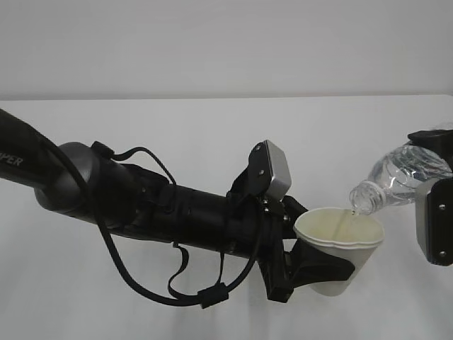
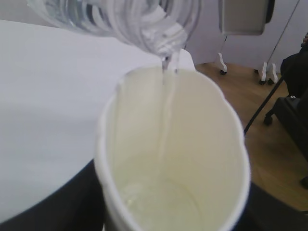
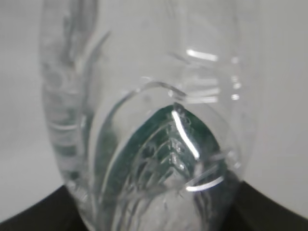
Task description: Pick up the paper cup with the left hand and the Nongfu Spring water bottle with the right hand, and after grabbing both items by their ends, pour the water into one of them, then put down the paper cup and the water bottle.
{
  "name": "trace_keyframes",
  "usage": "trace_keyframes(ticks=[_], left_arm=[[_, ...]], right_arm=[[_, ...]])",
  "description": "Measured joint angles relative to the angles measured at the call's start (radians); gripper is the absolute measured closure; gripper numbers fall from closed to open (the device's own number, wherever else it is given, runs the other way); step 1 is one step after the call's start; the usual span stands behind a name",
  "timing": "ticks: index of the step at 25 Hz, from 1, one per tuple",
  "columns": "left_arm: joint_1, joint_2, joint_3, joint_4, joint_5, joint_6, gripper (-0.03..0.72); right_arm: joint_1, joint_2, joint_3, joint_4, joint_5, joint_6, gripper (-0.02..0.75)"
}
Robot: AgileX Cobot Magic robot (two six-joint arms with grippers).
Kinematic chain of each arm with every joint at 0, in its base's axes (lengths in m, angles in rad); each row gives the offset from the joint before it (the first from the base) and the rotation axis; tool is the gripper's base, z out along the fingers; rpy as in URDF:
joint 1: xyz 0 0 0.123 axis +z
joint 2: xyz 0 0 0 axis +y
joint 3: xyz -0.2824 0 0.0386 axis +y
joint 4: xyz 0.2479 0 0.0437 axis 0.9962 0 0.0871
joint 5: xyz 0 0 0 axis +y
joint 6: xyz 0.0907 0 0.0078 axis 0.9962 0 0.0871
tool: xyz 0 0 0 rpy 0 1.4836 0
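Nearest to us, our left black robot arm with looped cables and a grey square block reaches in from the left, its pincer (image 1: pixel 306 244) clamped on the small white paper cup (image 1: pixel 342 256), which has a rolled rim and a cream-tinted inside. We hold the cup upright above the white worktop (image 1: pixel 212 127), its rim squeezed slightly out of round. From the right, our right pincer (image 1: pixel 435 205), black with a light grey plate, is clamped around the middle of the small clear ribbed plastic bottle (image 1: pixel 396 180). We hold the bottle tilted, its capless neck pointing down to the left, just over the cup's far rim. A thin clear stream of water (image 2: pixel 166 110) falls from the neck into the cup, and a little water pools at the cup's bottom. In the right wrist view, the bottle's clear wall and a patch of dark green label (image 3: pixel 168 149) fill the frame.
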Motion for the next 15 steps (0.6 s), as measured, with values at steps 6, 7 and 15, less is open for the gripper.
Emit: trace_keyframes(ticks=[6, 7, 15], left_arm=[[0.0, 0.0, 0.0, 0.0, 0.0, 0.0, 0.26], [0.0, 0.0, 0.0, 0.0, 0.0, 0.0, 0.26], [0.0, 0.0, 0.0, 0.0, 0.0, 0.0, 0.26]], right_arm=[[0.0, 0.0, 0.0, 0.0, 0.0, 0.0, 0.335], [0.0, 0.0, 0.0, 0.0, 0.0, 0.0, 0.335], [0.0, 0.0, 0.0, 0.0, 0.0, -0.002, 0.335]])
